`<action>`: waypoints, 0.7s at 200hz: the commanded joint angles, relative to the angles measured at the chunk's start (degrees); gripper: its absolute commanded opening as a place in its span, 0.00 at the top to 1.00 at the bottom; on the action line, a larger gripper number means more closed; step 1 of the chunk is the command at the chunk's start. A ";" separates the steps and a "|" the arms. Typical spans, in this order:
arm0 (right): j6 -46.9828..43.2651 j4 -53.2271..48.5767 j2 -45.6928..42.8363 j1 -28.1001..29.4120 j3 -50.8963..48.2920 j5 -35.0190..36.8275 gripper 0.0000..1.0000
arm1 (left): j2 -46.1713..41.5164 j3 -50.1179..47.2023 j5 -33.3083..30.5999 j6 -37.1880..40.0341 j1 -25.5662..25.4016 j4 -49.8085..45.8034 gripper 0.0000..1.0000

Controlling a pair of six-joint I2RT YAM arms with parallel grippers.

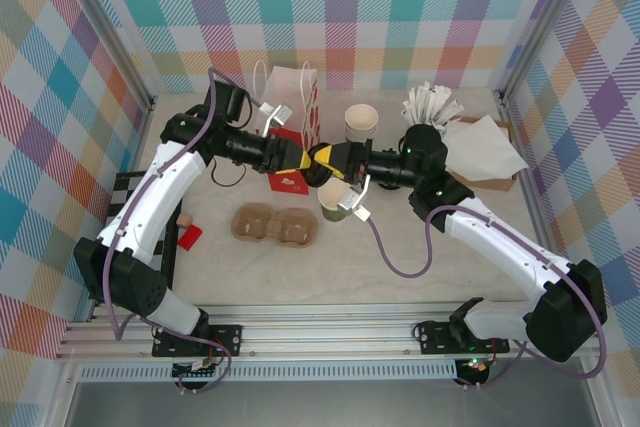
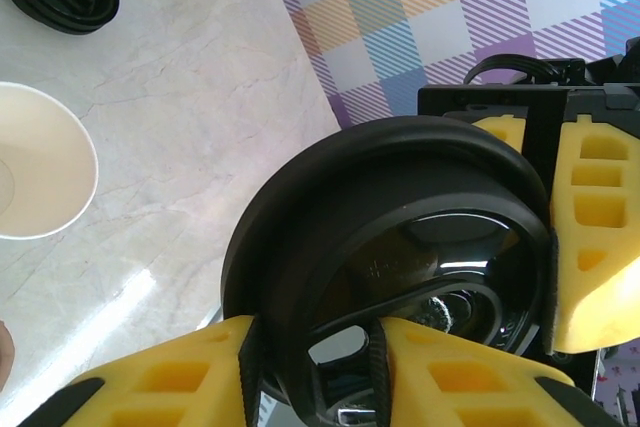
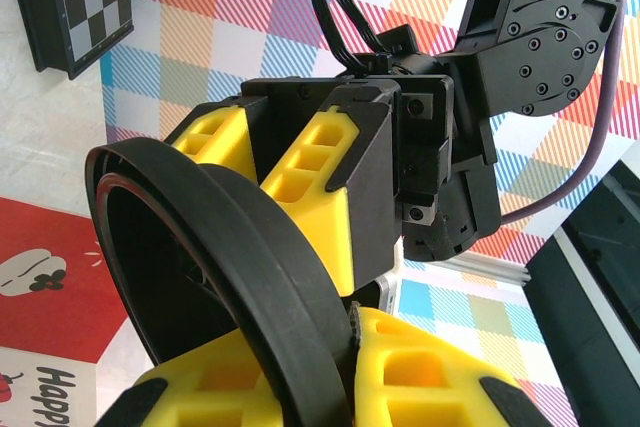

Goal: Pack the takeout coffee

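Gripping the black plastic lid (image 3: 250, 237) by its rim with my right tool (image 3: 330, 367), clamped tight. My left tool (image 2: 315, 367) straddles another part of the rim; I can't tell if the pads bite. The lid is off the desk (image 2: 180, 147). The cream-and-green paper cup (image 1: 335, 205) stands just beside the cardboard cup carrier (image 1: 277, 224), its top partly hidden under both tools.

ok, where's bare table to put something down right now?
Bare: the near strip between the cup carrier and the near rail. Also the back-left corner, left of the bag. Crowded: centre, where the lid, cup, cup stack and sachets cluster.
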 commanded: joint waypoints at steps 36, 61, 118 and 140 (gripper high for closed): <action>3.85 1.64 0.81 1.43 2.25 -1.57 1.00 | 1.11 -0.82 3.15 0.94 -0.16 -0.01 0.82; 3.85 0.67 0.92 1.50 2.43 -1.15 1.00 | 1.09 -0.95 3.72 1.52 -0.25 0.34 0.91; 26.11 -25.04 -1.58 1.76 9.17 10.84 0.00 | -1.94 -2.56 -11.01 0.36 -0.27 1.71 1.00; 47.95 -27.31 -4.06 1.76 9.21 21.18 0.00 | -3.40 -4.83 -22.14 -3.94 -0.43 2.28 1.00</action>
